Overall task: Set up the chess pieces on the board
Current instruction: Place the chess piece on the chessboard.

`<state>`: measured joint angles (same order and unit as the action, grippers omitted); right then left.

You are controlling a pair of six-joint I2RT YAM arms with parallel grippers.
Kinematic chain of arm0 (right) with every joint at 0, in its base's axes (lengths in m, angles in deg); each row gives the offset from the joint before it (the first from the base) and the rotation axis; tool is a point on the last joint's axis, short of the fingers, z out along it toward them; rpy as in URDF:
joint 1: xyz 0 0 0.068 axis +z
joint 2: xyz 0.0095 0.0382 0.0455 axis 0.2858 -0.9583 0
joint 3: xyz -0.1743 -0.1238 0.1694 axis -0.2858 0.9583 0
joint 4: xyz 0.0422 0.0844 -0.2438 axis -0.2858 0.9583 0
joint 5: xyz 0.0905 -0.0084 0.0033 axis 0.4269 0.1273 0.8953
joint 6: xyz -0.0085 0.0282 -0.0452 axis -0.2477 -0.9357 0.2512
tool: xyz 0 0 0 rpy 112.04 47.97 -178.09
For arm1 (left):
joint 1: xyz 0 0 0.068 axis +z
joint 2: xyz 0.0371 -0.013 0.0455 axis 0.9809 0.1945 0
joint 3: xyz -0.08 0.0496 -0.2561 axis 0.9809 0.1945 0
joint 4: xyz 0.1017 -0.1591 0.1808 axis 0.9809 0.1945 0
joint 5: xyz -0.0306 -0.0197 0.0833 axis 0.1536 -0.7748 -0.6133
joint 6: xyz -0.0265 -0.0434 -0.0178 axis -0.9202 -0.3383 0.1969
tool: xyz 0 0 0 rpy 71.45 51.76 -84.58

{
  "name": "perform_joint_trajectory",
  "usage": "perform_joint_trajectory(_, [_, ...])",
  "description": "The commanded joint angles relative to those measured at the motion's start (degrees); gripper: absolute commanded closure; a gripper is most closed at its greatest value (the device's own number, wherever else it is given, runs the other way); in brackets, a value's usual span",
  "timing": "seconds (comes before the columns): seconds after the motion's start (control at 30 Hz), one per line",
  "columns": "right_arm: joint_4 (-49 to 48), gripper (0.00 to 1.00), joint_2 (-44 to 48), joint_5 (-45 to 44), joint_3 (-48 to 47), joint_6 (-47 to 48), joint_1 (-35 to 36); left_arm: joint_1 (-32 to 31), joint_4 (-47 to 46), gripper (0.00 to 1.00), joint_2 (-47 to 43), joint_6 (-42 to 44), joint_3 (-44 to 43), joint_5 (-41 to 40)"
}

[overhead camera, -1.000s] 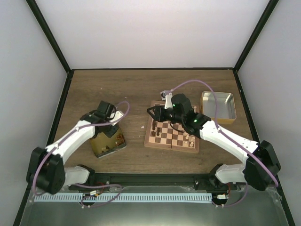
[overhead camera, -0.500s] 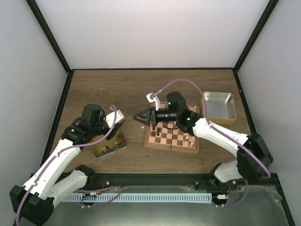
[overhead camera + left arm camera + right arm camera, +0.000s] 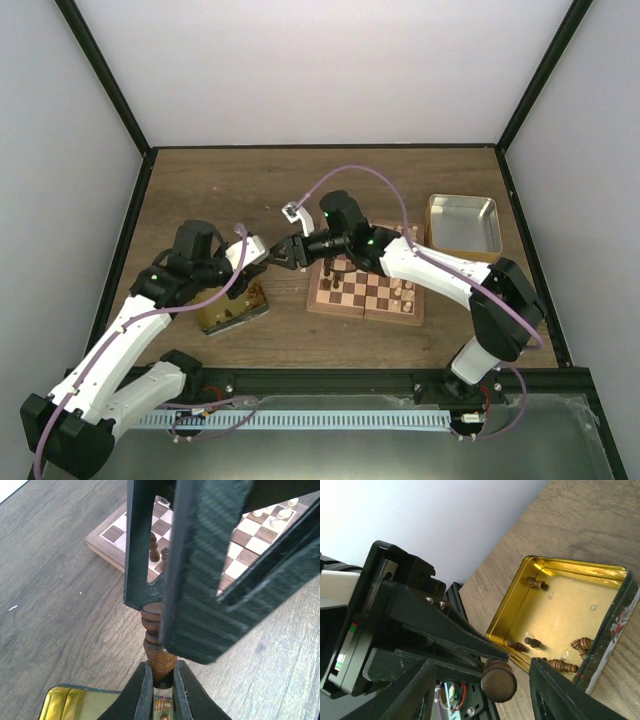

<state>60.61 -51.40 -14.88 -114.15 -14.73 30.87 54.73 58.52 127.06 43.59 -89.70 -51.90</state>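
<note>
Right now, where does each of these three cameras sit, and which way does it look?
Top external: above and behind, looking down at the table; shows left arm, right arm, board, gold tin, silver tin.
Left wrist: on the left arm, facing the board; its own left gripper pinches a dark chess piece.
Right wrist: on the right arm, facing the gold tin; its own right gripper stands open.
Shared: both wrist views show that piece and the other arm's gripper.

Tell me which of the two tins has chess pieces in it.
The gold tin, on the left: several dark brown chess pieces lie on its floor. The silver tin right of the board shows a bare floor from above.
</note>
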Motion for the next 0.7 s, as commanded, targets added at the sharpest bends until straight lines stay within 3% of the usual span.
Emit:
perform_joint_trajectory(0.0, [2.06,0.49,-0.52,-1.67,-2.84,-0.56,0.42,-0.27,-1.81,0.96,-0.33,1.34,-0.59,2.04])
perform_joint_trajectory(0.33, [0.76,0.68,-1.05,0.77,-2.40,-3.41,0.42,-0.29,-2.22,0.96,-0.16,1.02,-0.46,1.45])
perform_joint_trajectory(0.5, [0.25,0.85,-1.00,-0.52,-2.11,-5.01,0.42,-0.28,-2.53,0.95,-0.57,0.70,-0.41,1.45])
perform_joint_trajectory(0.57, [-0.85,0.89,-0.69,-1.17,-1.59,-6.14,0.41,-0.29,-2.73,0.83,-1.03,0.63,-0.36,1.78])
perform_joint_trajectory(0.67, [-3.90,0.91,1.27,-4.50,0.27,-7.97,0.35,-0.29,-4.68,0.54,-3.37,0.02,0.19,1.46])
